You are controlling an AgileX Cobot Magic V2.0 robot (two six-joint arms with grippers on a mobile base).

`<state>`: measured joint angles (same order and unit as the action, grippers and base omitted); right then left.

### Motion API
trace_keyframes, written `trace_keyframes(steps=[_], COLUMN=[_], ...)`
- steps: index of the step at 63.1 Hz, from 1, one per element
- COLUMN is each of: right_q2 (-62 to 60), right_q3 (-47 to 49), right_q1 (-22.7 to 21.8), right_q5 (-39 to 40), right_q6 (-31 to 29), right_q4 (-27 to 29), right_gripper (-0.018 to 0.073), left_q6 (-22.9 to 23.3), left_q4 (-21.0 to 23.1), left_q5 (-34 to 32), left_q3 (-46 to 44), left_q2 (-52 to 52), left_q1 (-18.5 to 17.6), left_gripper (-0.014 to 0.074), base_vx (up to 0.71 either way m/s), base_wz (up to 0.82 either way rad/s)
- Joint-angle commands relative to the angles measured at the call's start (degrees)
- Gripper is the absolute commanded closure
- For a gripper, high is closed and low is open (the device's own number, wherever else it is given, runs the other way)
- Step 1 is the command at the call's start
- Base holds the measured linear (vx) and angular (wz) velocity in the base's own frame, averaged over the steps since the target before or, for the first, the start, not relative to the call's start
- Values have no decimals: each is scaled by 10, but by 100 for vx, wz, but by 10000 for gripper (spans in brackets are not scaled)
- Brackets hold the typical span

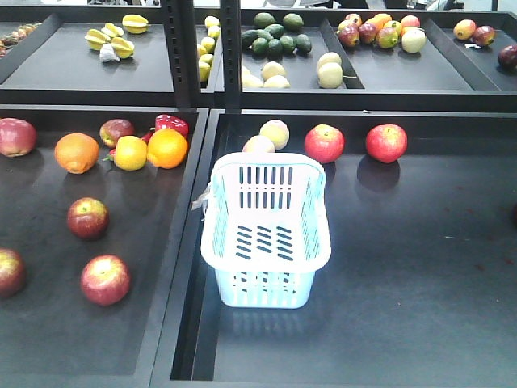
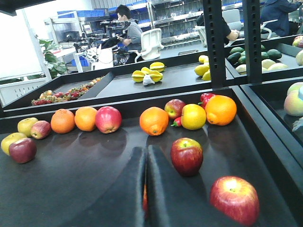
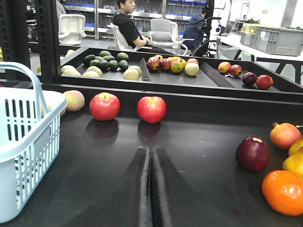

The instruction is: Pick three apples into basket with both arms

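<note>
Both pinched together, empty I think: my left gripper (image 2: pixel 146 152) has an apple (image 2: pixel 186 156) ahead-right, right gripper (image 3: pixel 151 152) has the basket (image 3: pixel 29 141) rim off left, open tray ahead.

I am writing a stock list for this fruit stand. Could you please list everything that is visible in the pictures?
Counts from the front view.
pale blue slotted plastic basket: one, empty, right tray.
red round apples: seven; five in left tray, two behind basket.
pale yellow round fruits: two, directly behind basket.
round oranges: two, orange, left tray rear.
bright yellow round fruit: one, between oranges.
glossy red pepper: one, behind the oranges.
yellow star fruits: several, upper shelf, left.
dark green avocados: several, upper shelf, middle.
mixed red-yellow fruits: several, upper shelf, right.
left gripper: one, black, shut, over left tray.
right gripper: one, black, shut, over right tray.
</note>
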<state>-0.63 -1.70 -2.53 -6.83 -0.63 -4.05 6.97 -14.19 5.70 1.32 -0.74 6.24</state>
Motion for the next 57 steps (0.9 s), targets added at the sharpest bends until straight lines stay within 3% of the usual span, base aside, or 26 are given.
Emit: trace_keyframes(steps=[1, 57], right_q2=[-5, -5], right_q3=[-5, -5], right_q1=[-3, -3], right_q5=[42, 42], right_q6=[-7, -7], right_q4=[-2, -2], right_gripper=[563, 563], left_q6=[3, 3], left_q4=[0, 0], left_q5=[-45, -45], left_q3=[16, 16], left_q2=[-12, -12], left_q1=[0, 0], left_gripper=[603, 603], base_vx=[6, 5], base_wz=[-5, -3])
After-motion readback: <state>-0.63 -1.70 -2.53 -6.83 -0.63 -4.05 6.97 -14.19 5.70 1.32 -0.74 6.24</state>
